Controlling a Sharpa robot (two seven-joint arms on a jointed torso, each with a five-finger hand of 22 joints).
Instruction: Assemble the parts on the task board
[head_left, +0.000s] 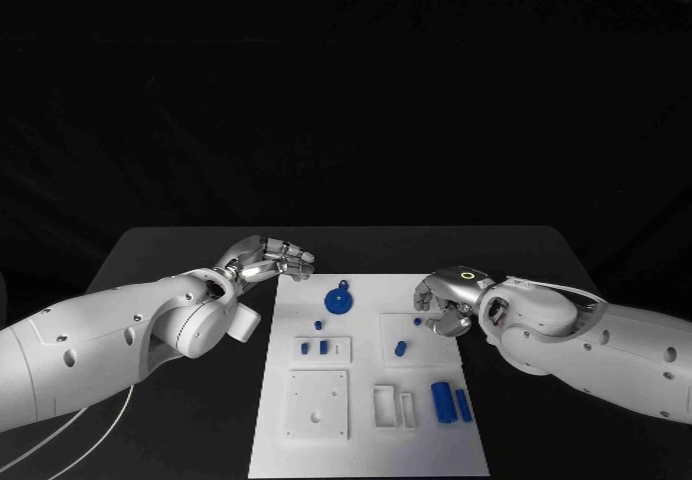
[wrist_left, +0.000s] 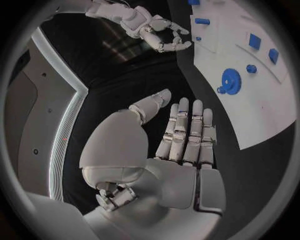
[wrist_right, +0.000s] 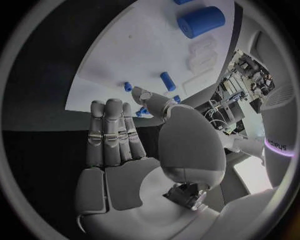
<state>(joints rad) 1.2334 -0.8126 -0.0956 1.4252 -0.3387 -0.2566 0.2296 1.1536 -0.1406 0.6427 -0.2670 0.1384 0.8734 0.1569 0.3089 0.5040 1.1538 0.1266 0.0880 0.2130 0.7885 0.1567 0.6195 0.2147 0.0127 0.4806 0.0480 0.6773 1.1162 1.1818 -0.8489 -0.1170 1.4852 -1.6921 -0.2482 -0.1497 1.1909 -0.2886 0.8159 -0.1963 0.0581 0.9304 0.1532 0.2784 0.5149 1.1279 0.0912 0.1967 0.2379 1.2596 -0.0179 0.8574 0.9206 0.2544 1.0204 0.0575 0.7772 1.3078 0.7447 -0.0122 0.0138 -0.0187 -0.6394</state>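
The white task board (head_left: 361, 440) lies in the middle of the black table. A blue gear (head_left: 338, 300) sits near its far edge, also seen in the left wrist view (wrist_left: 230, 81). Small blue pegs (head_left: 317, 325) (head_left: 400, 349) stand further in, and two blue cylinders (head_left: 451, 402) lie near the right edge. My left hand (head_left: 271, 260) hovers off the board's far left corner, its fingers (wrist_left: 184, 132) stretched out, holding nothing. My right hand (head_left: 447, 298) is at the board's right edge beside a small peg (head_left: 418, 321), its fingers (wrist_right: 112, 132) curled and empty.
Raised white blocks sit on the board: a small one (head_left: 322, 356) holding two blue pieces, a square one (head_left: 418, 340), a larger one (head_left: 317, 404) and an open frame (head_left: 392, 406). Black table (head_left: 188, 440) surrounds the board.
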